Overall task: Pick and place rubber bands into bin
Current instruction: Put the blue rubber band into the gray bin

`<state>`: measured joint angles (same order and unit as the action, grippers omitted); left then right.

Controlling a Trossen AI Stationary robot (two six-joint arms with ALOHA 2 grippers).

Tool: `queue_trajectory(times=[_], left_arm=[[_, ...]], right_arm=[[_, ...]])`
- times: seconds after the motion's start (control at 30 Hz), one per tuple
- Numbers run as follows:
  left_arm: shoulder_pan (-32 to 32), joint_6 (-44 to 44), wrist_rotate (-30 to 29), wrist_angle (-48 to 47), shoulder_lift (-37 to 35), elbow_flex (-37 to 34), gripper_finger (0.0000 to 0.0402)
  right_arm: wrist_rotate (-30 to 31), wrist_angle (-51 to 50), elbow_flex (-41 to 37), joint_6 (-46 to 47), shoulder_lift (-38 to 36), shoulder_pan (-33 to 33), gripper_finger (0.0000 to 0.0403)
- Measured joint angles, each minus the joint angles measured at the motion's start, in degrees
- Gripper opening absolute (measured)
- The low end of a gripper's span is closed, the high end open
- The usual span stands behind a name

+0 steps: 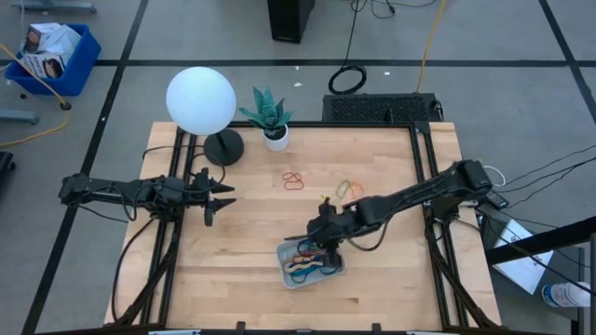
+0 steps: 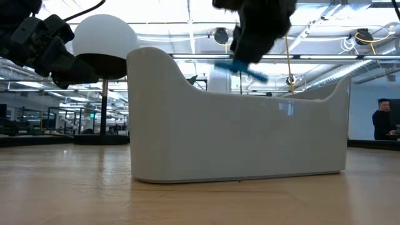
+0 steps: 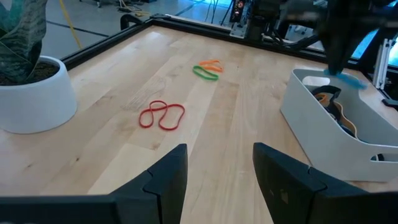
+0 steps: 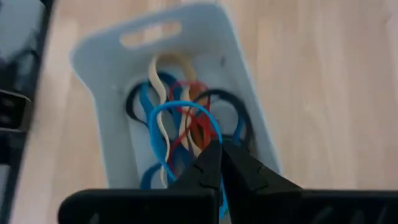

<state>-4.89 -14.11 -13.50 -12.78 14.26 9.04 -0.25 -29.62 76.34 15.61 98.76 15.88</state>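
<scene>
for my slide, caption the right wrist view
Right pincer, shut on a blue rubber band, above the bin.

No readable text, labels, brands, numbers or signs in any view. The papers in the blue crate (image 1: pixel 51 56), off the tabletop (image 1: pixel 251 233) on the floor beyond its far left corner, carry print too small to make out. The bin (image 2: pixel 237 125) wall shows no marking.
</scene>
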Motion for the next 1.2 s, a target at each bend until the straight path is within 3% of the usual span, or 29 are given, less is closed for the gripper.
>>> queue_trajectory(times=[0.3,0.7,0.93,1.2], left_arm=[[0.0,-0.5,0.2,-1.2,0.0,0.0,0.0189],[0.0,-1.2,0.2,-1.3,0.0,0.0,0.0189],[0.0,-1.3,0.2,-1.2,0.0,0.0,0.0189],[0.0,-1.3,0.1,-1.2,0.0,0.0,0.0189]], right_arm=[[0.1,-0.7,0.0,0.0,7.7,0.0,0.0],[0.1,-0.6,0.0,0.2,8.3,0.0,0.0009],[0.1,-0.6,0.0,0.2,8.3,0.0,0.0036],[0.0,-1.0,0.0,0.2,7.9,0.0,0.0093]])
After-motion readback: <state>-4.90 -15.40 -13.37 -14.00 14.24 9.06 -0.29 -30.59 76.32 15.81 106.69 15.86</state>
